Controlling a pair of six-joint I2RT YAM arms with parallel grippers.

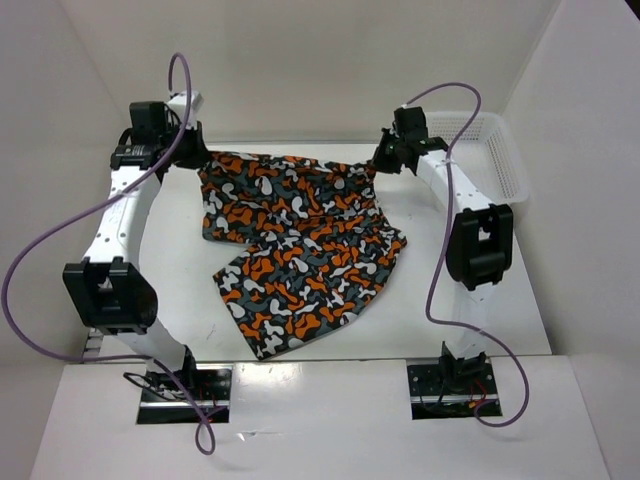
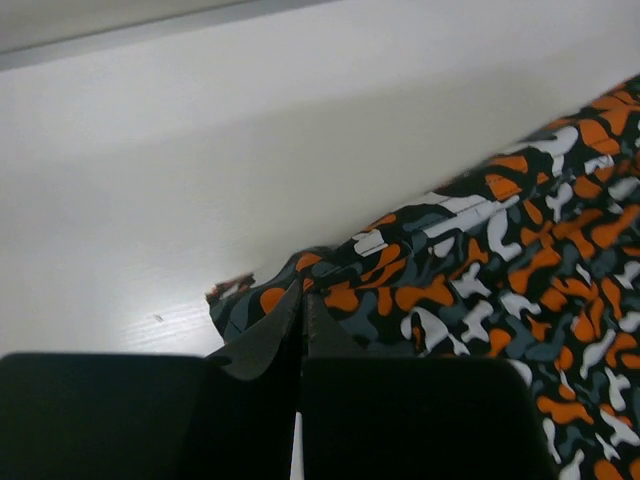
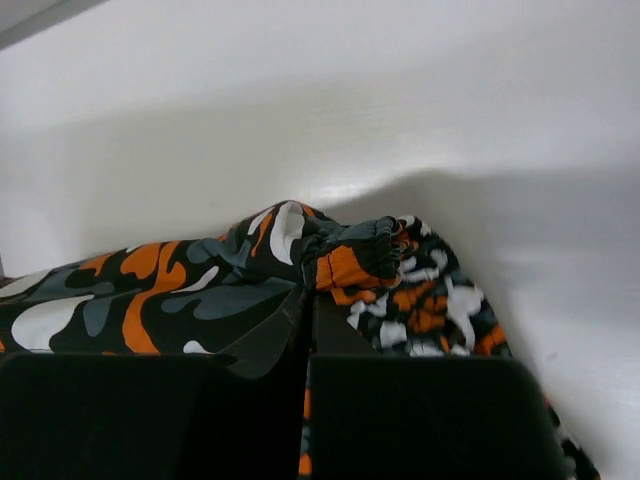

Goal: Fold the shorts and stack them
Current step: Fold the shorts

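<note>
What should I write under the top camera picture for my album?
Left fingers and right fingers pinch the shorts by the far corners above the white table.

A robotics lab test cell: plain white walls box in a white table, purple cable trailing.

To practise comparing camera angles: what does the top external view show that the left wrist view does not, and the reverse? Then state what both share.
Only the top external view: the whole shorts with their far edge held up above the table, the right gripper at their far right corner, and a white mesh basket at the table's far right. Only the left wrist view: the left gripper close up, its fingers pinched together on the fabric's edge. Both: the camouflage shorts, the white table, and the left gripper at the shorts' far left corner.
</note>
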